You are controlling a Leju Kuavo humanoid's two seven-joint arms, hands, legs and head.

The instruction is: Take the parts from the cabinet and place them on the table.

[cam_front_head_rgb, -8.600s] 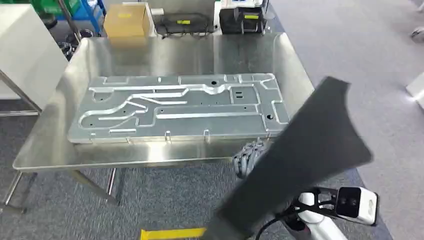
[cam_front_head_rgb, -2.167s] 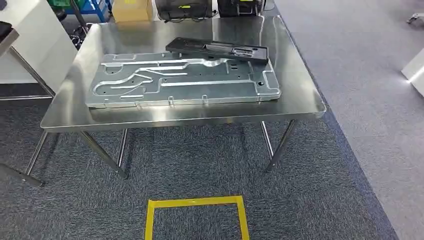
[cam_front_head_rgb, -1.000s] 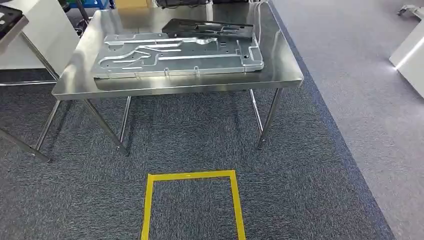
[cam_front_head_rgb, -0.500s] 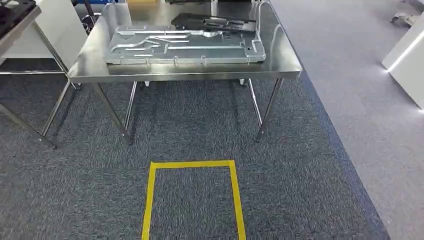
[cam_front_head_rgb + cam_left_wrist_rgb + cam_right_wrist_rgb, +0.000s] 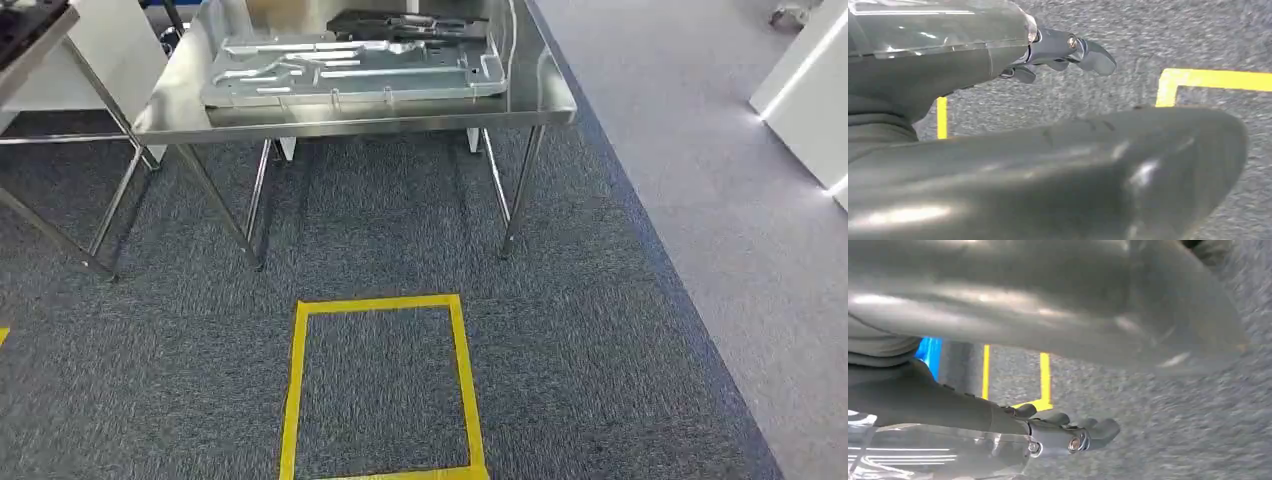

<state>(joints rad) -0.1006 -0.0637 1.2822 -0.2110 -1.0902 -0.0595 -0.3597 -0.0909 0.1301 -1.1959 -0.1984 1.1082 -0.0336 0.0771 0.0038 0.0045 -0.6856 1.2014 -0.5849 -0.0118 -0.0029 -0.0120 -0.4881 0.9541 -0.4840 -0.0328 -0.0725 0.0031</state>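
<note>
Over grey carpet, left hand hangs with fingers loosely curled, holding nothing; right hand likewise, fingers curled, nothing in grasp. Yellow tape square at lower centre of head view. Steel table at upper left-centre; silver metal plate lies flat on it, black part resting on plate's far edge.
</note>
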